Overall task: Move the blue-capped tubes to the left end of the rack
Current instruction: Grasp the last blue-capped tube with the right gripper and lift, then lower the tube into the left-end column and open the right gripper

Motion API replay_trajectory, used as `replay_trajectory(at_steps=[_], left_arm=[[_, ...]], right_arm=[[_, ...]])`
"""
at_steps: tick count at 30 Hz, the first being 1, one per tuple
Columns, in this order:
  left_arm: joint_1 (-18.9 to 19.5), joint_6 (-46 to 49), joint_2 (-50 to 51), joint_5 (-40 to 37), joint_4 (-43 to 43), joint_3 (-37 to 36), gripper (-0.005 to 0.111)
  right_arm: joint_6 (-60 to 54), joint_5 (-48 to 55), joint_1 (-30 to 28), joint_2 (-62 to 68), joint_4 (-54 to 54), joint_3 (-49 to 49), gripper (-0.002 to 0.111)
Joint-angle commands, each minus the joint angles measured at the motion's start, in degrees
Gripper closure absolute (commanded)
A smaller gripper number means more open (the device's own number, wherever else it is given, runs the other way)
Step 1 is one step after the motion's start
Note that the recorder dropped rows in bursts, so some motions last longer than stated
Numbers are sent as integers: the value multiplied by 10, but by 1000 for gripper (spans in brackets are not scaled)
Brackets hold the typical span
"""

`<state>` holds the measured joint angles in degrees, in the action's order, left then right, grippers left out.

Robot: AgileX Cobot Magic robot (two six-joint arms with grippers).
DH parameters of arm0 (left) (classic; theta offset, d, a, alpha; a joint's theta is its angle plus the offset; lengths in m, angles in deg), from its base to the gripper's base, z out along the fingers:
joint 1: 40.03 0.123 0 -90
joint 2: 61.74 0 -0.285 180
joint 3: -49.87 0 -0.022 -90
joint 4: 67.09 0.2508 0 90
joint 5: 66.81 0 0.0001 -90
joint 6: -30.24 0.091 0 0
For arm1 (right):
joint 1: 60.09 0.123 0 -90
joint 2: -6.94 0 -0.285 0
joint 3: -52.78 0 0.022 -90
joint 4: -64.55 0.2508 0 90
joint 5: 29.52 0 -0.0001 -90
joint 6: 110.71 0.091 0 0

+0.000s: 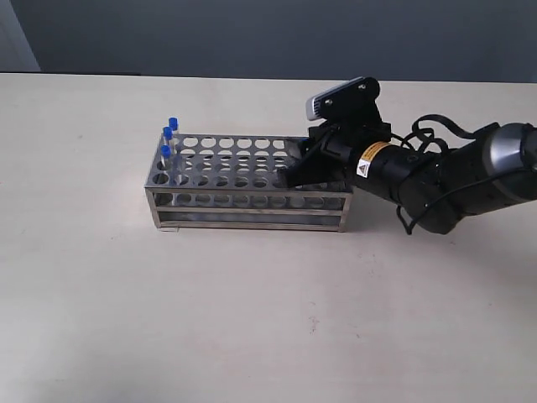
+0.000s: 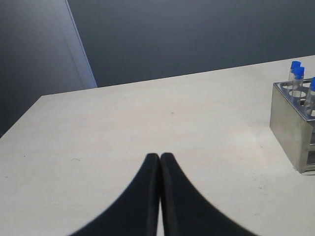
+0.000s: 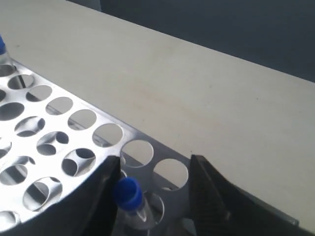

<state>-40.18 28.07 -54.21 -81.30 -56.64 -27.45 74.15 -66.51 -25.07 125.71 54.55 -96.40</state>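
The shiny metal rack stands in the middle of the table. Three blue-capped tubes stand in holes at its left end. The left wrist view shows them too, blue caps above the rack's end wall. My right gripper hovers open over the rack's right end. A fourth blue-capped tube stands in a hole between its fingers, close against one finger and apart from the other. My left gripper is shut on nothing, fairly high over the bare table, well away from the rack.
Many holes of the rack's top plate stand vacant. The pale table spreads all around the rack. A dark wall runs behind the table's far edge. The left arm does not show in the exterior view.
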Motion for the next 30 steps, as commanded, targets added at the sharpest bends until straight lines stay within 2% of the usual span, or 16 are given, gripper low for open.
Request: replay_trajectory(at_steps=[1, 2, 3, 5, 11, 16, 24, 30], left_arm=[[-5, -2, 3, 8, 2, 1, 106], [-5, -2, 3, 8, 2, 1, 106], [-5, -2, 3, 8, 2, 1, 106], [-5, -2, 3, 8, 2, 1, 106], [-5, -2, 3, 8, 2, 1, 106], [-5, -2, 3, 8, 2, 1, 106], [-5, -2, 3, 8, 2, 1, 106], [-5, -2, 3, 8, 2, 1, 106]], right_arm=[[-4, -6, -4, 6, 2, 3, 74], [-4, -10, -4, 6, 2, 3, 79], [-2, -16, -4, 6, 2, 3, 95], [-2, -27, -4, 5, 3, 3, 108], [1, -3, 15, -83, -48, -53, 108], [13, 96, 81, -103, -65, -166, 108], [15, 108, 164, -71, -66, -196, 108], [13, 108, 203, -34, -66, -196, 108]])
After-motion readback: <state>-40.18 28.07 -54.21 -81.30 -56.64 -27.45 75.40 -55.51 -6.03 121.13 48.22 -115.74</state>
